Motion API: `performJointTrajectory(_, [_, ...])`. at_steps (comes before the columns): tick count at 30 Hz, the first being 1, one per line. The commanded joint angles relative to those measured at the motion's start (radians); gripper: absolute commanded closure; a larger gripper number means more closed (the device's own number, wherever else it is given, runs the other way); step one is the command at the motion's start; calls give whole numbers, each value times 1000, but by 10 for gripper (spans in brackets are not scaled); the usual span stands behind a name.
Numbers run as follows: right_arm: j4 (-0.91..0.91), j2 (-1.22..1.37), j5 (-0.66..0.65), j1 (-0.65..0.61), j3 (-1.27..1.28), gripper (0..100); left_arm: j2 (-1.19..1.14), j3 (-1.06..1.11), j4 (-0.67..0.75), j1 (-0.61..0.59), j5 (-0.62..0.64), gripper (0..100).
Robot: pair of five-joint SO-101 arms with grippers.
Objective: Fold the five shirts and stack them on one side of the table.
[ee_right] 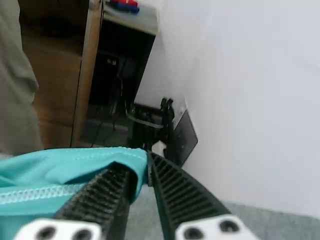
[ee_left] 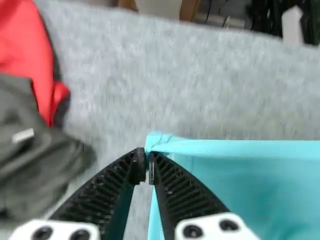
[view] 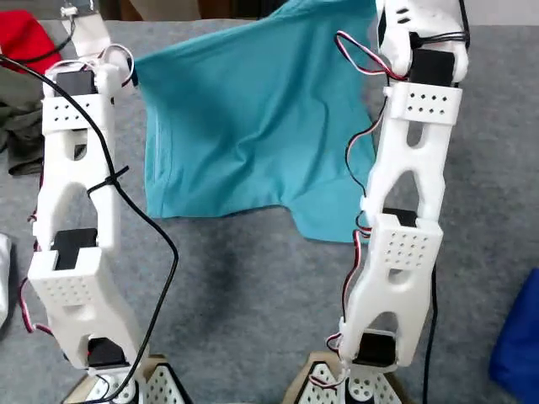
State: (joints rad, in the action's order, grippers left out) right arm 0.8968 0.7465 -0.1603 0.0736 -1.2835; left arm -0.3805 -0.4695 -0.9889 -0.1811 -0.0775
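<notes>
A teal shirt (view: 253, 126) hangs lifted over the far middle of the grey table (view: 244, 303), held up by two corners. My left gripper (ee_left: 148, 167) is shut on one corner of the teal shirt (ee_left: 235, 185), above the table's far left. My right gripper (ee_right: 148, 167) is shut on another corner of the teal shirt (ee_right: 55, 172), raised high at the far right. The shirt's lower edge droops towards the table between the two white arms. A red shirt (view: 24, 38) and a dark grey shirt (view: 18, 118) lie at the far left; a blue shirt (view: 518, 337) lies at the right edge.
The left arm (view: 72, 210) and the right arm (view: 404, 210) stretch away from their bases at the near edge. A white cloth (view: 4, 278) shows at the left edge. Beyond the table stand wooden furniture (ee_right: 65, 75) and a white wall (ee_right: 250, 75).
</notes>
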Motion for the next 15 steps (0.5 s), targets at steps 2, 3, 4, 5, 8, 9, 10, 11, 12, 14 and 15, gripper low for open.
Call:
performJointTrajectory(2, [189,-10,-11,41,-131,993,12,-120,-169,-5,2,980])
performJointTrajectory(3, [242,-10,-11,41,-156,993,12,-143,-210,-5,2,980])
performJointTrajectory(4, [295,-10,-11,41,-180,993,12,-167,-253,-5,2,980])
performJointTrajectory(5, [348,-10,-11,41,-206,993,12,-190,-296,-2,2,980])
performJointTrajectory(8, [512,-8,-11,45,-280,993,12,-264,-422,2,2,980])
performJointTrajectory(9, [572,-8,-11,45,-300,993,12,-290,-463,3,2,980])
performJointTrajectory(10, [626,-8,-12,45,-318,993,12,-318,-503,9,2,981])
performJointTrajectory(11, [675,-8,-12,45,-337,993,12,-347,-542,14,2,981])
performJointTrajectory(12, [724,-8,-12,45,-355,993,12,-377,-586,17,2,981])
performJointTrajectory(14, [804,-8,-12,44,-381,993,12,-443,-664,34,2,981])
performJointTrajectory(15, [835,-10,-12,44,-384,993,12,-476,-697,41,2,981])
